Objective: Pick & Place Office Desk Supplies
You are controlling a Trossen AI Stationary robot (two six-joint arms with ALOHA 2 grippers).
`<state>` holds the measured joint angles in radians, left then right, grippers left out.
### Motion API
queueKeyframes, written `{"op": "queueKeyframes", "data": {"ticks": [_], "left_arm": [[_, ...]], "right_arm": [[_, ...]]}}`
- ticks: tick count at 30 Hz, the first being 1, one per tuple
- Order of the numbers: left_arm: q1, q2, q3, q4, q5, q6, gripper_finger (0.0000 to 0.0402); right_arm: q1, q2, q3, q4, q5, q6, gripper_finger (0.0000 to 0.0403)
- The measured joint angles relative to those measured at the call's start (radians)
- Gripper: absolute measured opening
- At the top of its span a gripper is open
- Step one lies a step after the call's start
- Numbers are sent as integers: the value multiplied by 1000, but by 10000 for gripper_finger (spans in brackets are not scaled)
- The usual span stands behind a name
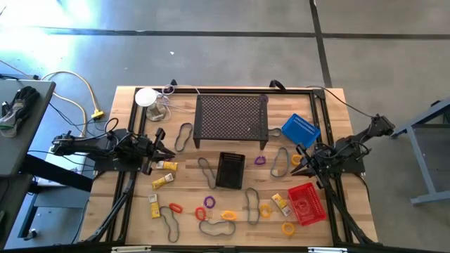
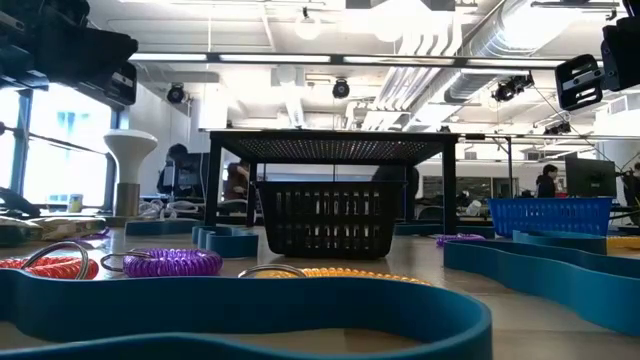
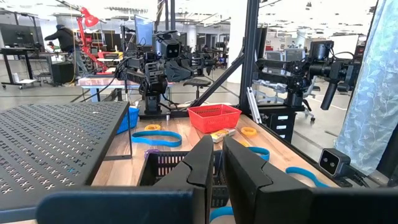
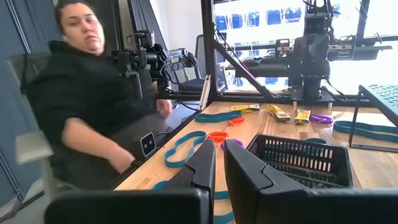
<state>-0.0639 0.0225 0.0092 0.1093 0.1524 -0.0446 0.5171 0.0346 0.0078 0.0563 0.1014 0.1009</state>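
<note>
While the small office supplies are lying scattered over the wooden table point(image 1: 133, 218), nothing is being held by either arm. The yellow rectangular packets point(image 1: 166, 166) are sitting on the left side just beside the left gripper point(image 1: 163, 149), with another packet point(image 1: 280, 203) lying against the red mesh basket point(image 1: 306, 204) at the near right. Little coiled rings in orange point(image 1: 228, 215), purple point(image 1: 209, 202), red point(image 1: 175, 208) and yellow point(image 1: 288, 228) are resting along the near edge, mixed with thin teal rubber-band loops point(image 1: 252, 206) that are lying flat among them and farther back beside the stand. A small black mesh basket point(image 1: 230, 170) is standing in the middle, just in front of the large black perforated metal stand point(image 1: 231, 117), and a blue mesh basket point(image 1: 301, 129) is sitting at the stand's right. The left gripper is hovering at the left edge with its fingers point(image 3: 202, 163) nearly together, empty. The right gripper point(image 1: 301, 161) is waiting at the right side, between the blue and red baskets, its fingers point(image 4: 202, 167) likewise drawn narrow on nothing. A person in a dark top point(image 4: 87, 106) is sitting beyond the near edge of the table.
</note>
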Motion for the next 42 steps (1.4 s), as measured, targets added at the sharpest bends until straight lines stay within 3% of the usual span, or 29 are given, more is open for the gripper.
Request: {"op": "queueKeyframes", "data": {"ticks": [38, 42], "left_arm": [[0, 0, 0, 0, 0, 0, 29], [0, 0, 0, 5, 0, 0, 29]], "right_arm": [[0, 0, 0, 0, 0, -23, 23], [0, 0, 0, 4, -3, 62, 23]]}}
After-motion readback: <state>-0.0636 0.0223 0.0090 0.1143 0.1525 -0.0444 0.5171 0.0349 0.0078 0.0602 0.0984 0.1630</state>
